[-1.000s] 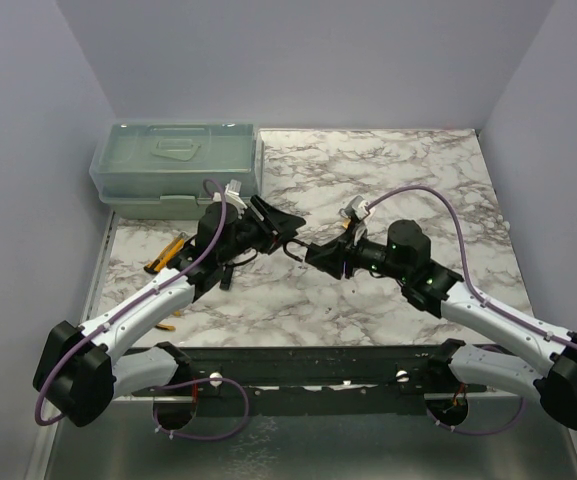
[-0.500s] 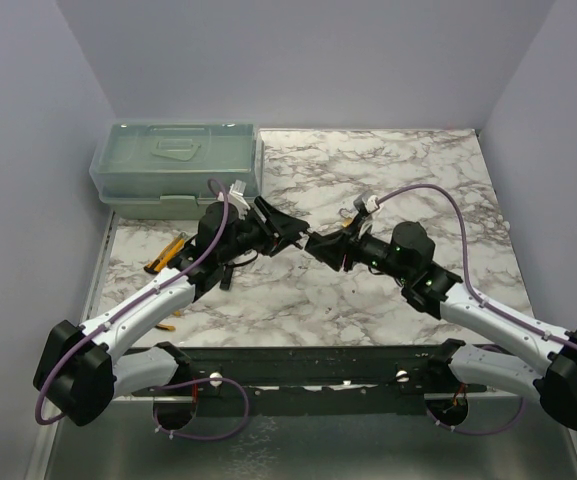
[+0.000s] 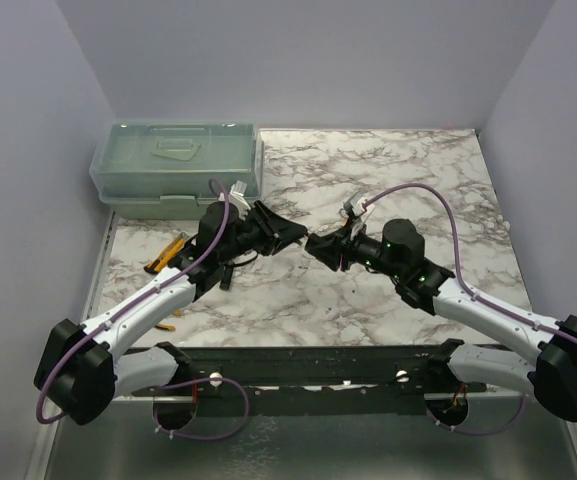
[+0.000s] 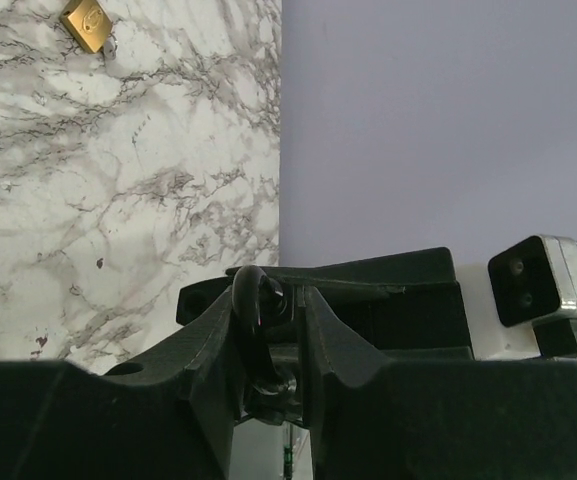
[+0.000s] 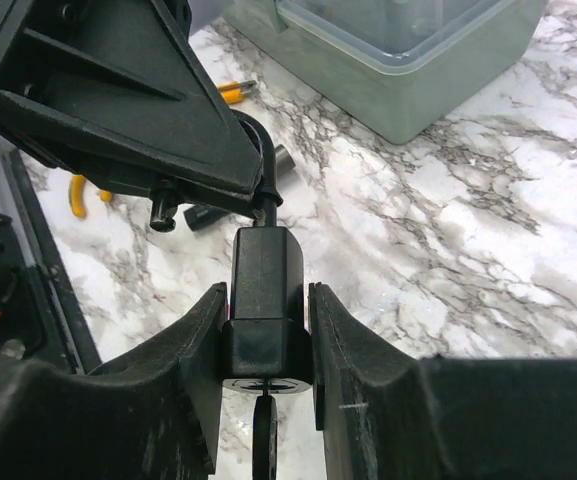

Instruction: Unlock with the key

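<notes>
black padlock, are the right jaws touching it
Touching. The right wrist view shows the black padlock pinched between the jaws of the right gripper, no gap either side.

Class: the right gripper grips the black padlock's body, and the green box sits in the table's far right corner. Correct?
No: the top external view shows the green box in the far left corner. The right gripper does grip the black padlock.
</notes>
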Motion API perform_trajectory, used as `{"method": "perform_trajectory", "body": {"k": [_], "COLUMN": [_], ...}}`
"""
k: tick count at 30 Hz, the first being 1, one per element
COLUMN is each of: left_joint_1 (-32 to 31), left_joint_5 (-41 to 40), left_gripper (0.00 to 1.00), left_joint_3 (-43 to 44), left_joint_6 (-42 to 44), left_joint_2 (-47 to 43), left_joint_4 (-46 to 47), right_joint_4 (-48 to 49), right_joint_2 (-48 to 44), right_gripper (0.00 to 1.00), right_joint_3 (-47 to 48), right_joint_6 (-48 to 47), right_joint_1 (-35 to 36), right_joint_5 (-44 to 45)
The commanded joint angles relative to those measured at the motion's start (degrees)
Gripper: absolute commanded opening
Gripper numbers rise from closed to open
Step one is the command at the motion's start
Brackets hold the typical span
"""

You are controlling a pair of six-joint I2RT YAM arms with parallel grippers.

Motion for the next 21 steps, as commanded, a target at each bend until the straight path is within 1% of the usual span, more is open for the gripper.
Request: {"method": "perform_trajectory", "body": {"k": [1, 6, 11, 15, 21], "left_joint_1": [-0.2, -0.2, -0.2, -0.2, -0.2], "left_joint_5": [3.1, 4.2, 4.6, 5.1, 6.1], "left_gripper": [0.29, 0.28, 0.28, 0.28, 0.28], "left_joint_3": [2.0, 2.9, 4.0, 4.6, 4.7], "left_joint_6": [-1.0, -1.1, -0.6, 0.0, 1.0], "left_joint_2": [1.1, 3.3, 5.0, 7.0, 9.8], "left_joint_4": [1.0, -1.0, -2.7, -3.2, -3.1], "right_joint_4": [-2.1, -4.4, -6.6, -5.8, -3.3], "right_joint_2": [0.6, 1.1, 3.0, 5.0, 7.2], "right_gripper": [0.00, 0.00, 0.00, 0.00, 0.01], "right_joint_3": [3.3, 4.1, 3.8, 3.3, 2.4], "right_joint_6": [-9.0, -18.0, -27.6, -30.7, -33.2], "right_joint_1": [0.0, 1.1, 4.9, 7.3, 7.9], "right_joint_5": [2.7, 5.4, 13.1, 18.3, 22.9]}}
